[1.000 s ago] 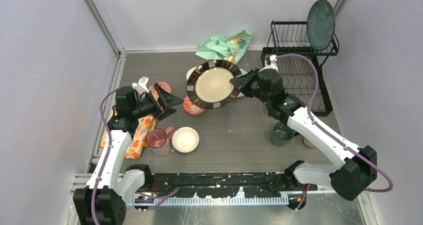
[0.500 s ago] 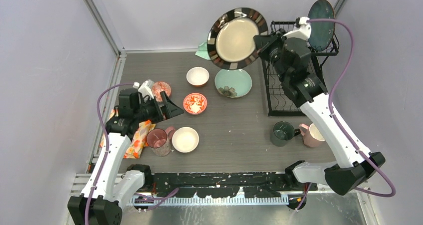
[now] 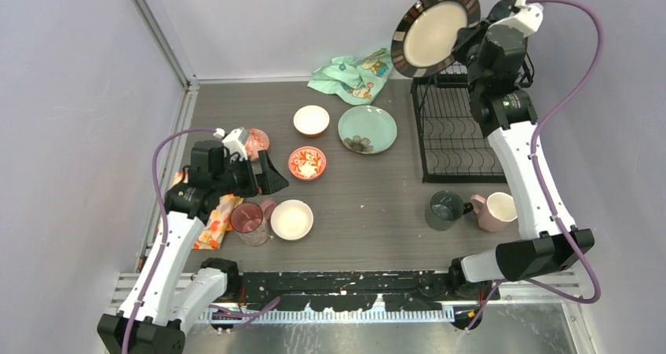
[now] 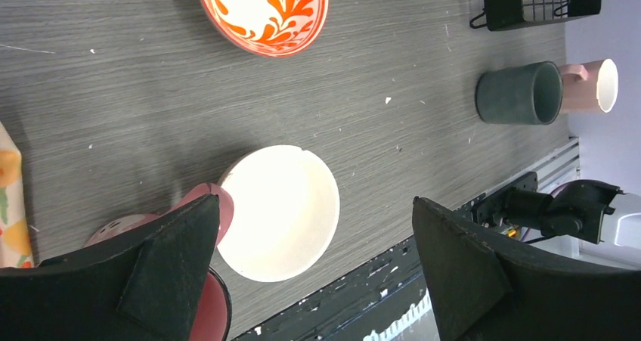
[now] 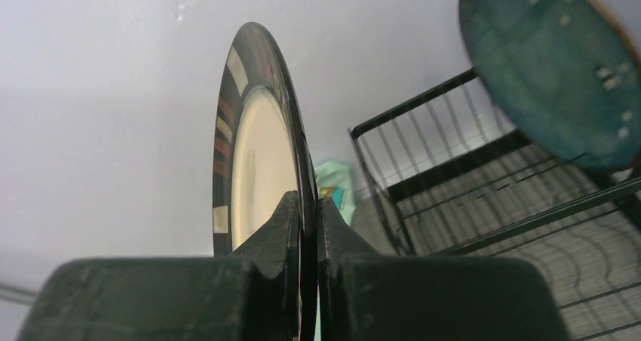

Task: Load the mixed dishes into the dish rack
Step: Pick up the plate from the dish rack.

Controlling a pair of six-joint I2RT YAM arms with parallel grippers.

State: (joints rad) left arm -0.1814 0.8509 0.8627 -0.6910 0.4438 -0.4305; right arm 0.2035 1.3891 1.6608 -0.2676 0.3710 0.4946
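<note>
Pinching beige plate (image 3: 434,31), right gripper (image 3: 462,45); left gripper (image 4: 316,212) spread over grey table (image 3: 377,189), lilac walls (image 3: 275,16).

Pale lilac walls (image 3: 71,95) enclose a dark grey wood-grain tabletop (image 3: 377,189).

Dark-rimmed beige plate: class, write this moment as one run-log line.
right gripper: shut on dark-rimmed beige plate | plate: in the air, on edge, by dish rack | left gripper: open, empty

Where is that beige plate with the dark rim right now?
The beige plate hangs in the air at the upper right of the top view. The right gripper pinches its rim, by the far left corner of the rack.
</note>
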